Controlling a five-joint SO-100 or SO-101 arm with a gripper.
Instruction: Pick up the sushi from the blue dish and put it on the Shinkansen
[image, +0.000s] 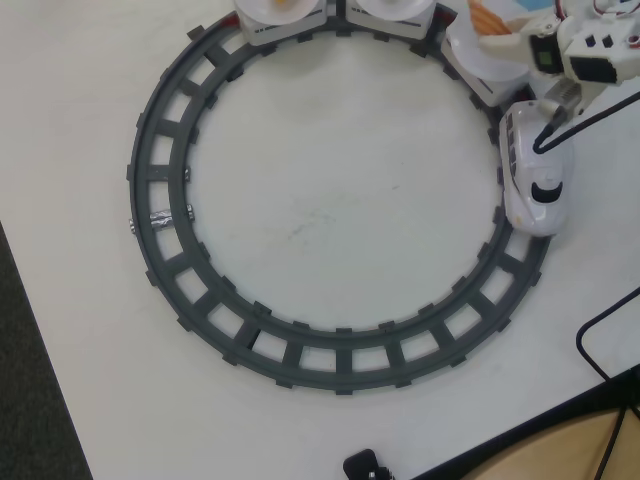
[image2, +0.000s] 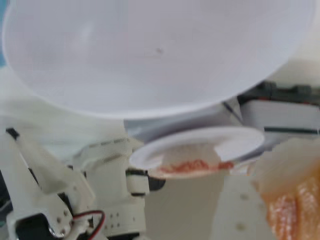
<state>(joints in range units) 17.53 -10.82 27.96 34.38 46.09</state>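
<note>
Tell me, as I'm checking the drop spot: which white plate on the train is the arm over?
The plate on the carriage right behind the Shinkansen nose car; the arm overlaps it. The other two plates sit farther back.

sushi (image2: 292, 205): blurred, cut by wrist edge | Shinkansen (image: 535, 170): carriages cropped overhead

No readable text, no labels, no numbers — neither overhead nor wrist view, nothing legible on anything.

White Shinkansen (image: 538, 180) on track's right curve – orange sushi (image2: 292, 210) blurred, close-up
</note>
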